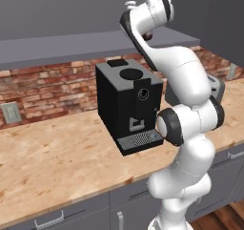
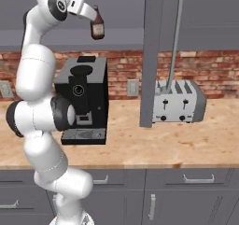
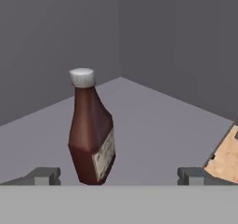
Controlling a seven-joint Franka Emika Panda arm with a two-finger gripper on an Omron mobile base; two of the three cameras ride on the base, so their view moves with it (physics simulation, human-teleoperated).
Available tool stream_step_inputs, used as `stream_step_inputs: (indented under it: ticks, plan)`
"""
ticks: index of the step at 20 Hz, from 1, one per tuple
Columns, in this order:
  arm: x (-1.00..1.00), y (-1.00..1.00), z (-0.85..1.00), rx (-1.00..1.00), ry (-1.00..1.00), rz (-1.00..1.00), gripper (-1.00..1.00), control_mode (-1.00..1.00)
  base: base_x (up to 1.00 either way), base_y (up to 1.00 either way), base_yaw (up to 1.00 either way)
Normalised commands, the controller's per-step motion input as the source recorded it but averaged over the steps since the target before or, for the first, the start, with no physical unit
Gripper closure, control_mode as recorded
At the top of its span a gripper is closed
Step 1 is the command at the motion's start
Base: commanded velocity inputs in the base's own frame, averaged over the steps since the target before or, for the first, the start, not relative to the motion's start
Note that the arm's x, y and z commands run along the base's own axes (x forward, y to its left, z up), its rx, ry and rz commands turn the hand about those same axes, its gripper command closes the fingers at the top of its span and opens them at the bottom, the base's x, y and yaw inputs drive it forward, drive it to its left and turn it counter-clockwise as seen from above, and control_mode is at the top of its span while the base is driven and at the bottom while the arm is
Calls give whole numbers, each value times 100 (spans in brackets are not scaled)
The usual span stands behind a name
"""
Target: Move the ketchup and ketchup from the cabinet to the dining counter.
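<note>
1. One ketchup bottle (image 3: 91,135) stands upright on the grey shelf (image 3: 158,125) inside the cabinet (image 2: 154,56). In the hand view it sits at about 11 o'clock from the midpoint of the gripper (image 3: 118,175), just beyond the fingertips (image 3: 44,175) and nearer the left one.
2. Its long axis runs straight up, pale cap (image 3: 82,77) at 12 o'clock and base at 6 o'clock, so it stands across the line joining the two tips. The label (image 3: 106,154) faces toward 4 o'clock.
3. In the right base view the same bottle shows at the end of the raised arm, at about 12 o'clock from the black coffee machine (image 2: 84,100) on the brick-backed counter (image 2: 140,144). The open cabinet door (image 2: 151,56) hangs edge-on further toward 3 o'clock, with the toaster (image 2: 179,102) below it.
4. The jaws stand fully spread, each tip well out to its own side of the bottle. Nothing lies between the pads yet and I see no contact with the bottle.
5. My judgement: the coming move turns on a small shift toward 9 o'clock to centre the bottle, then an advance so the body passes between the tips before they close.
6. The narrow upright shape may tip if a finger nudges it off-centre.
</note>
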Motion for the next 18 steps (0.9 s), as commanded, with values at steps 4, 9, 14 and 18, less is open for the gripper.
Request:
stream_step_inputs:
  ticks: [4, 9, 14, 18]
  plan:
    - [52, 2, 0, 0, 0, -4, -100, -100, 0, 0, 0]
    - [52, 10, 0, -1, 1, -5, -100, -100, 0, 0, 0]
    - [47, 9, 0, -1, 1, -5, -100, -100, 0, 0, 0]
    - [24, 0, 0, 0, 1, -8, -100, -100, 0, 0, 0]
